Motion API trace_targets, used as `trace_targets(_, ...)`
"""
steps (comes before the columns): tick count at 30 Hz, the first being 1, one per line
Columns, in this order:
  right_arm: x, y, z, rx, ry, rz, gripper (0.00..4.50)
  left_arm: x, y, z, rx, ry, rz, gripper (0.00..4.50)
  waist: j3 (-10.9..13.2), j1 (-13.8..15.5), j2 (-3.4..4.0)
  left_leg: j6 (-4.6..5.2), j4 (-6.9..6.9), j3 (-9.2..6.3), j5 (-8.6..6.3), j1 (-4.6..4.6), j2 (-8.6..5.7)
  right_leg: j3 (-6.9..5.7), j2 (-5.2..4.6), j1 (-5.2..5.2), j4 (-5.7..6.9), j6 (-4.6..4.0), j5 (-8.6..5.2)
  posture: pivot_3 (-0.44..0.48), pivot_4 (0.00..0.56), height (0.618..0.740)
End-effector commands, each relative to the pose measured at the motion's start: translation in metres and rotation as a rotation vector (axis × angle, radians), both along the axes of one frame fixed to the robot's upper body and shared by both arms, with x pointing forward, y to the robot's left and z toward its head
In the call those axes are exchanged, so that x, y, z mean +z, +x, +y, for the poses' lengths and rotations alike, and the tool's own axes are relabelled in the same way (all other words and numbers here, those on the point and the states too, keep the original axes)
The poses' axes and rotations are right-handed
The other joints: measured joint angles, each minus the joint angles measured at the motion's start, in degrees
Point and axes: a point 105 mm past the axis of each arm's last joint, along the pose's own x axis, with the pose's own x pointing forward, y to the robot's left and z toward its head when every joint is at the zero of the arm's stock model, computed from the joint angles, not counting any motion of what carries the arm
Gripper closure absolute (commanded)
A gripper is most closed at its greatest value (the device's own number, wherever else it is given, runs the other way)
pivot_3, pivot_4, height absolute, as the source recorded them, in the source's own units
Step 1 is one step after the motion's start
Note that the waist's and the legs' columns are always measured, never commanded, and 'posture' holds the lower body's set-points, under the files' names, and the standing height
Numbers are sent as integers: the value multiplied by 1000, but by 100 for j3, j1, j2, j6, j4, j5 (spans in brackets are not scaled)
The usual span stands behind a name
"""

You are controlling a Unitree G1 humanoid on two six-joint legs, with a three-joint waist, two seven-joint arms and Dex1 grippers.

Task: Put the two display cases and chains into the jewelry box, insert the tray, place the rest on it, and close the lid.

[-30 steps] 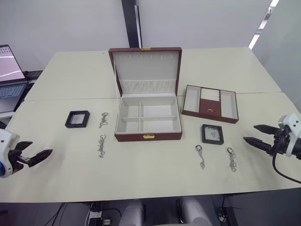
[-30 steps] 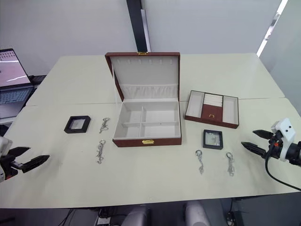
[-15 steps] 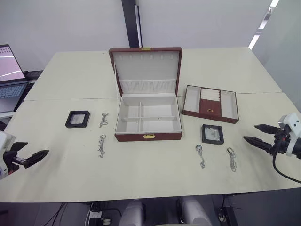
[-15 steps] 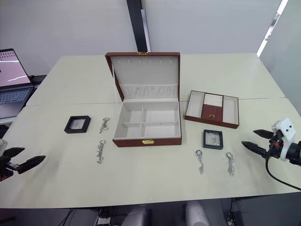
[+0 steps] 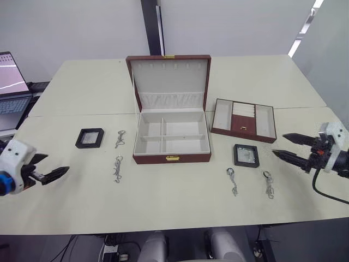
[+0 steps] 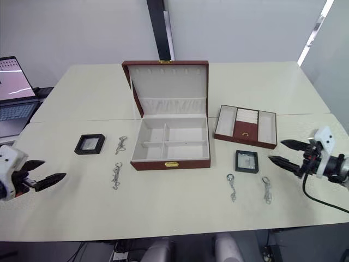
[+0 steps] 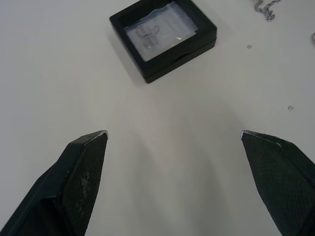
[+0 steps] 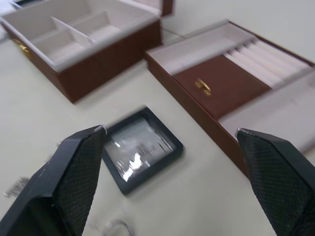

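Note:
The jewelry box (image 5: 172, 143) stands open at the table's middle, its lid (image 5: 170, 81) upright behind it and its cream compartments bare. The tray (image 5: 244, 120) lies to its right. One display case (image 5: 89, 138) sits left of the box, the other (image 5: 246, 155) right of it in front of the tray. Two chains (image 5: 120, 138) (image 5: 117, 169) lie left of the box and two chains (image 5: 233, 181) (image 5: 269, 184) lie near the front right. My left gripper (image 5: 54, 165) is open, short of the left case (image 7: 163, 39). My right gripper (image 5: 278, 145) is open, just right of the right case (image 8: 140, 147).
A laptop (image 5: 11, 87) stands off the table's far left corner. The table's front edge (image 5: 163, 226) runs close below the chains. A dark post (image 5: 151, 27) rises behind the box.
My left gripper has moved inward toward the left display case. My right gripper has moved left toward the right display case. Both stay open; nothing on the table has moved.

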Motion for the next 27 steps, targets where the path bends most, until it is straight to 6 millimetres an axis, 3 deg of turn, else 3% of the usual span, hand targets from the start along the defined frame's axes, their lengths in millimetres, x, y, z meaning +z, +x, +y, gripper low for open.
trace_targets(1,25,-9,46,149,42,-88,24,8,9,-3,-84,92,42,1,0,0,0,0,0,1,0,-1,0,1,0,-1,0,0,0,0,150,740)
trace_targets(5,35,-19,87,268,71,-151,24,14,29,-10,-180,206,83,1,0,10,0,0,1,-6,0,-1,1,-5,7,-1,4,0,0,0,150,740)
trace_targets(10,34,-28,112,329,69,-190,24,20,55,-24,-271,284,95,1,1,49,-5,0,5,-6,0,-16,-3,-7,6,-9,-2,0,0,0,150,740)
trace_targets(17,22,-31,124,326,44,-193,24,12,78,-42,-341,312,112,1,0,49,-7,0,9,-10,1,-16,-2,-9,9,-10,4,1,0,0,150,740)
trace_targets(27,28,-35,127,306,47,-212,24,1,83,-40,-331,349,171,1,2,-23,-10,0,8,-14,1,-15,0,-9,14,-11,6,1,0,0,150,740)
